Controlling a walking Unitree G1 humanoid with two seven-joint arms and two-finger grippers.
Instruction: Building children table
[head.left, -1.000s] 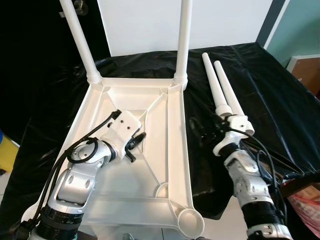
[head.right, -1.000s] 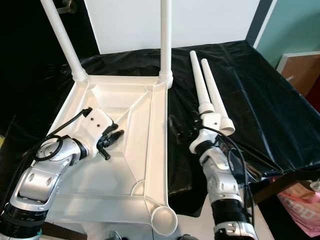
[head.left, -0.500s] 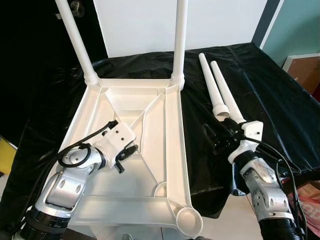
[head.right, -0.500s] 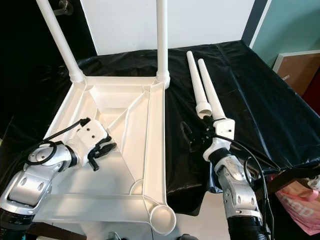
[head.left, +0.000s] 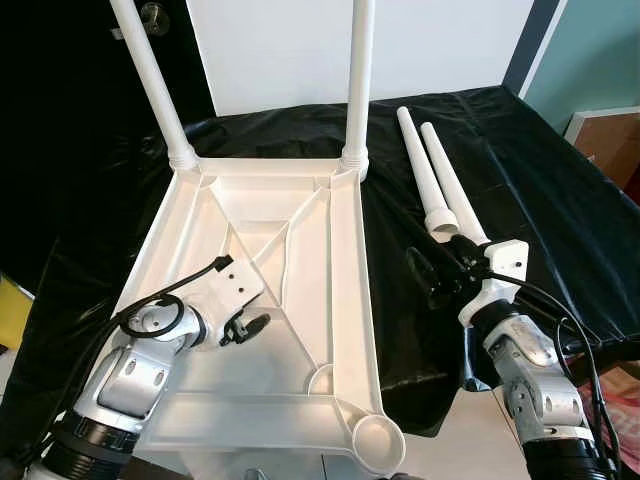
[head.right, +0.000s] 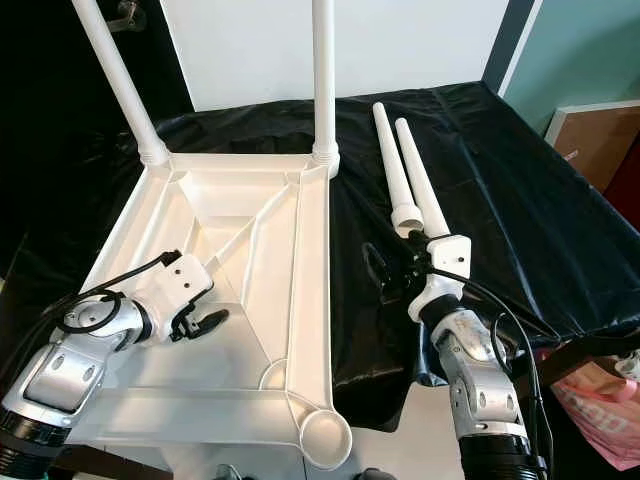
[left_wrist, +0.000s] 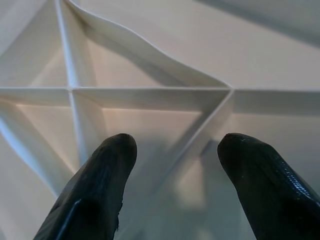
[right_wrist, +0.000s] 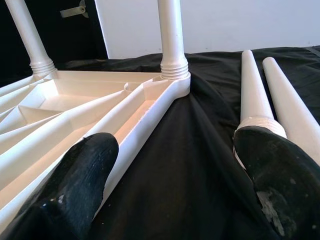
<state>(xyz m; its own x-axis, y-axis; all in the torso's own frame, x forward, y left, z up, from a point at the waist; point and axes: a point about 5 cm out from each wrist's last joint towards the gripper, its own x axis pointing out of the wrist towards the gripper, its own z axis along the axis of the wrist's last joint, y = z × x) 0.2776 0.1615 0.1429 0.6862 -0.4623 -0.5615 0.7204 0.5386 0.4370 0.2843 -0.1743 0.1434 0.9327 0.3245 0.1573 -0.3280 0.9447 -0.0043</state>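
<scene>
Status: white plastic kids' tabletop (head.left: 300, 200) upside down on counter under black plastic sheet (head.left: 560, 190), ribs up. 2 white tapered legs (head.left: 357, 80) screwed into far corners; 2 loose white tapered legs (head.left: 440, 180) flat on sheet, just right of top. Near corner socket (head.left: 378, 442) empty. Left end effector (head.left: 245, 328) apart, empty, over ribs. Right end effector (head.left: 435, 275) apart, empty, near loose legs' wide ends. Step, my read: reposition top with L. Next: L closes on a rib, shifts top, R stays still.

White wall (head.left: 440, 45), teal wall (head.left: 590, 50) rt.
</scene>
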